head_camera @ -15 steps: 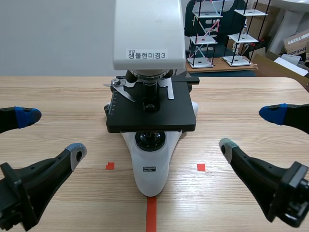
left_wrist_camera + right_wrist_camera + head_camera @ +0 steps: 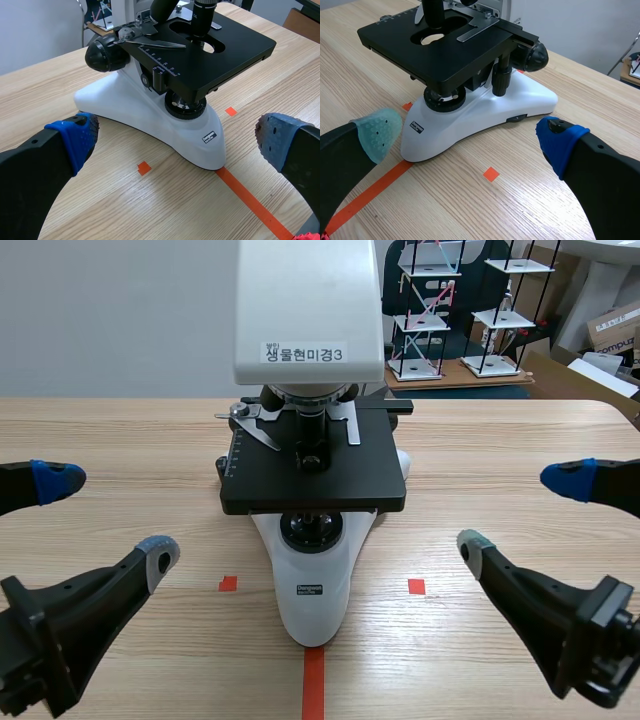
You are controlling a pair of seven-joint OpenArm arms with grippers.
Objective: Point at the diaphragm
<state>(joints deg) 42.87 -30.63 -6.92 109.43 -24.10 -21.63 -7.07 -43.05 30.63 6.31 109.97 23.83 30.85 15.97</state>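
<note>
Round, ribbed diaphragm (image 2: 185, 102) beneath flat matte-black stage (image 2: 235, 47).

A wooden table (image 2: 120, 440) is backed by a grey wall (image 2: 110, 310); white racks (image 2: 425, 310) and a box (image 2: 612, 325) are seen behind.

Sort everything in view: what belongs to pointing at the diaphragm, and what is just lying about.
For the job:
microscope
diaphragm, likely the knurled ring under the stage
left tool and right tool, both open

Lying about:
rod-and-shelf models behind the table
cardboard box
</note>
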